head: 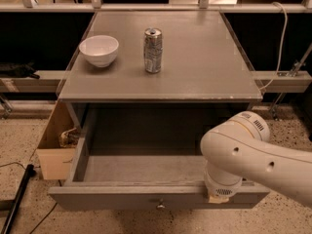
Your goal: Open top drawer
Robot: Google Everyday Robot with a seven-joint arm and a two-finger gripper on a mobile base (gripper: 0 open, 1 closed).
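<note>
Camera view: top drawer [122, 199] sits pulled well out under the tabletop [204, 67], front panel nearest. Stiff wooden box, probably moderate weight, should slide straight. Hold points: the small round knob [159, 206] or the front's top edge. Tool [218, 197] sits on that edge, right of the knob. Can't tell if it is wide or narrow.
</note>
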